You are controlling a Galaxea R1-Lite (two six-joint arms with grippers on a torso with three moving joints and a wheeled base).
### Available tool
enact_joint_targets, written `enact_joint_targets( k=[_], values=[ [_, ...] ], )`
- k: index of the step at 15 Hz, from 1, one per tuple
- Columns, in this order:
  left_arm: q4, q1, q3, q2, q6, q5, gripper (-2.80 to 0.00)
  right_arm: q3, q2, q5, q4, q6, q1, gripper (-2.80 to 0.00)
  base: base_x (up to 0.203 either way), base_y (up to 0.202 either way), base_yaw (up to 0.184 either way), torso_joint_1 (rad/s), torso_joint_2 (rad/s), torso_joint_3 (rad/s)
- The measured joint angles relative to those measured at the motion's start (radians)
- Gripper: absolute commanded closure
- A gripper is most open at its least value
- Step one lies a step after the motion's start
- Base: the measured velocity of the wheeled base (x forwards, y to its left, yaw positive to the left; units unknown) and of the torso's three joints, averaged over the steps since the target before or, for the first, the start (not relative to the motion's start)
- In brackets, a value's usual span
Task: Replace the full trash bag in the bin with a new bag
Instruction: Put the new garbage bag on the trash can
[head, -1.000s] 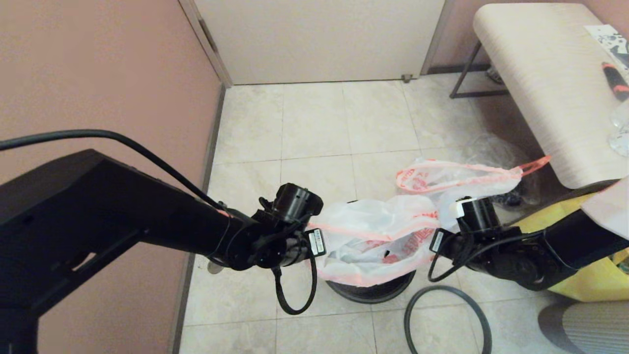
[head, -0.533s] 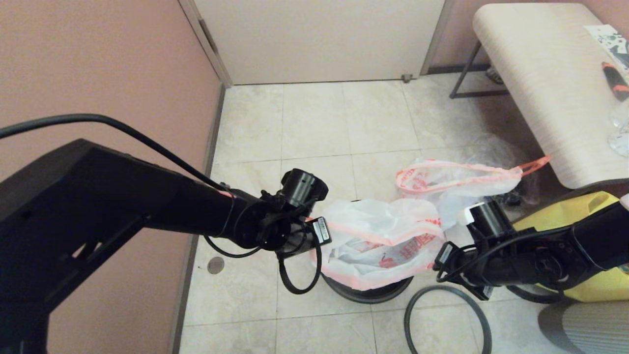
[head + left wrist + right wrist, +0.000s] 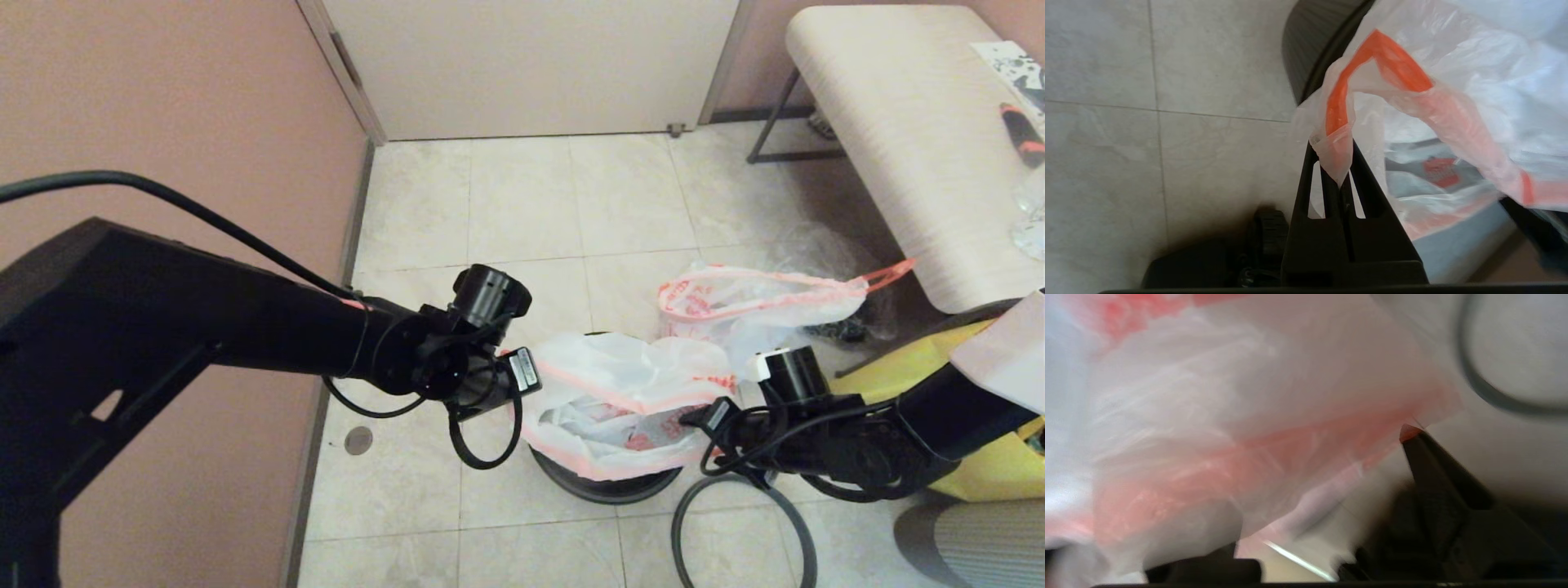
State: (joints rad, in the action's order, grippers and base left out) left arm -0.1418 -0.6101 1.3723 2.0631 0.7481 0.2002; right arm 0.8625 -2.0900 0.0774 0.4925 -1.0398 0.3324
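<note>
The tiled floor (image 3: 522, 204) filled the head view, with a pale bench (image 3: 898, 139) at the far right and a yellow bag (image 3: 992, 465) by the right arm. The bin (image 3: 604, 486) stood upright on the floor between the two arms, its mouth facing up, and the new bag (image 3: 629, 392) lay draped over that mouth, stretched with its long axis running across from one gripper to the other. Red printing showed on the bag's inner wall, but none of it could be read. A second matching bag (image 3: 759, 298) sat just behind the bin, and the grey rim ring (image 3: 739, 531) lay flat on the floor beside the bin, apart from it. The left gripper (image 3: 1337, 179) was at the bin's left edge; only its wrist view showed the fingers pressed together on a bunched corner of the bag's orange hem, with the bin's ribbed wall (image 3: 1306, 53) beyond. The right gripper (image 3: 694, 416) was at the bag's right side; its wrist view showed one dark finger (image 3: 1425, 457) touching the pink hem, the rest veiled by plastic, so I could not tell its grip.
</note>
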Motion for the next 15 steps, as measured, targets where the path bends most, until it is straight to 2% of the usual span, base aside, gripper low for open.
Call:
enact_joint_targets(
  k=[1, 2, 8, 15],
  values=[
    [0.0, 0.007, -0.002, -0.007, 0.0, -0.004, 0.0, 0.011, -0.016, 0.002, 0.036, -0.005, -0.002, -2.8, 0.0, 0.0, 0.0, 0.0, 0.0, 0.0],
    [0.0, 0.014, -0.003, -0.012, 0.001, -0.005, 0.0, 0.027, -0.03, 0.003, 0.05, -0.006, -0.004, 0.0, 0.0, 0.0, 0.0, 0.0, 0.0, 0.0],
    [0.003, 0.028, -0.022, -0.013, 0.002, -0.005, 0.0, 0.053, -0.021, -0.004, 0.037, 0.029, -0.028, 0.0, 0.0, 0.0, 0.0, 0.0, 0.0, 0.0],
    [0.012, 0.031, -0.062, -0.012, 0.0, -0.003, 0.0, 0.036, 0.061, -0.006, -0.056, 0.058, -0.037, 0.0, 0.0, 0.0, 0.0, 0.0, 0.0, 0.0]
  ],
)
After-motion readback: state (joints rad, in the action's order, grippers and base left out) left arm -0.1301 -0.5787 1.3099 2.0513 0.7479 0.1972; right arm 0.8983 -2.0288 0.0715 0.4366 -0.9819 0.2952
